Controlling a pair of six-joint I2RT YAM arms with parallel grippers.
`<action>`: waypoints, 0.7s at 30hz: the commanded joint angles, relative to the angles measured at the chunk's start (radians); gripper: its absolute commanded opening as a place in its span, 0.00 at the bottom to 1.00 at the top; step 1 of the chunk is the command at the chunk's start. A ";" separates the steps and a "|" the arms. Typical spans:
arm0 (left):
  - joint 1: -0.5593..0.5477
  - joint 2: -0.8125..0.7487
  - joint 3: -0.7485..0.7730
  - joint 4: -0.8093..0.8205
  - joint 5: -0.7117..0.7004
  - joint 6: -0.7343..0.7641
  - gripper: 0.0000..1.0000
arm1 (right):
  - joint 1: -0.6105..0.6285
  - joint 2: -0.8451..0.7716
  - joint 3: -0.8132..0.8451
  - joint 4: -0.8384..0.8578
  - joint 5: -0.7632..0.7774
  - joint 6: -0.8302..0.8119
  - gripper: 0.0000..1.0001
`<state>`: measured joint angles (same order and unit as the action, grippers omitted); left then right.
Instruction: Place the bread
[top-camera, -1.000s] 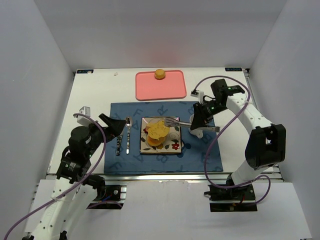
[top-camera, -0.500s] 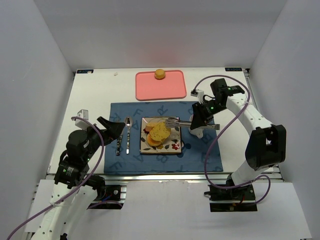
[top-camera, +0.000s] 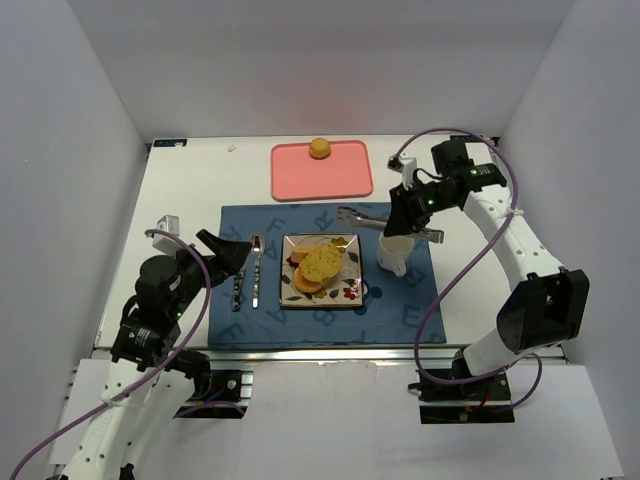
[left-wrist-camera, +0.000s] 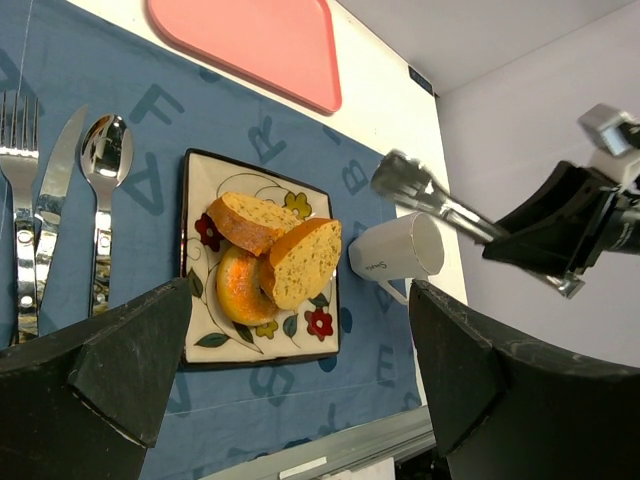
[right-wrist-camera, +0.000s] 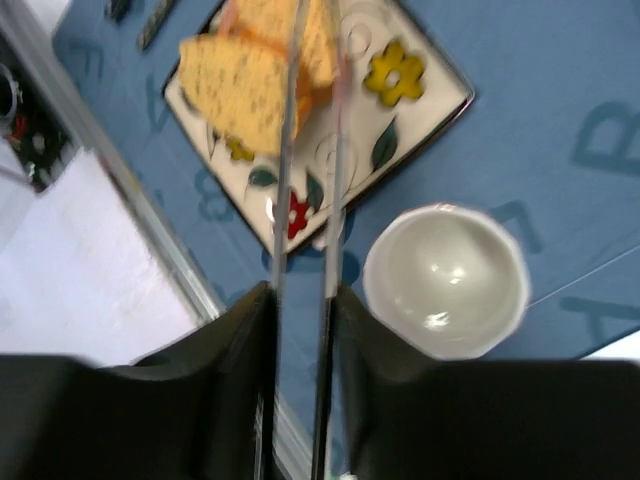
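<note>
Bread (top-camera: 316, 268): in the top view, golden pieces are piled on a flowered plate (top-camera: 346, 292) at the middle of a blue mat (top-camera: 420, 310); one round bun (top-camera: 320, 148) lies apart on a pink tray (top-camera: 345, 180) at the far side of the worktop (top-camera: 190, 180)
Right tool (top-camera: 398, 217): clamped round the handle of metal tongs (top-camera: 360, 216), whose tips are held over the far edge of the mat, between plate and tray, beyond a white mug (top-camera: 393, 253); nothing is seen in the tongs
Left tool (top-camera: 228, 250): spread wide and empty, held beside the cutlery (top-camera: 250, 275)
Step, as judged: the bun is taken to be next; the tongs should be opened wider than the bun, lowered squarely over it, squeezed only lightly, then carried clear of the mug and set on the bare corner of the plate, so that the pile is not toppled
Left wrist view: a bagel (left-wrist-camera: 238, 285) is seen under two flecked slices (left-wrist-camera: 303, 262); fork, knife and spoon are laid side by side left of the plate
Writing: a small script mark on the mug's side cannot be read; large dark capitals are printed on the mat, A, F, R, B and E being made out
Right wrist view: blurred; the tong arms run nearly parallel with a narrow gap and nothing between them; the mug is seen to be empty; no brand is found
</note>
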<state>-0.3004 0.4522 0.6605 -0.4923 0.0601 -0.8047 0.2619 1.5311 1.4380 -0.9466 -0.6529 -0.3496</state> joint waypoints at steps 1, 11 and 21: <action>0.003 0.009 -0.015 0.035 0.009 0.013 0.98 | -0.027 -0.028 0.070 0.106 0.010 0.071 0.33; 0.003 0.031 -0.030 0.090 0.029 0.033 0.98 | -0.280 0.030 0.044 0.389 0.243 0.307 0.00; 0.003 0.054 -0.041 0.116 0.046 0.053 0.98 | -0.397 0.129 -0.274 0.700 0.636 0.144 0.01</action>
<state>-0.3004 0.4999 0.6285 -0.4065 0.0910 -0.7685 -0.1349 1.6398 1.1942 -0.3542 -0.1265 -0.1596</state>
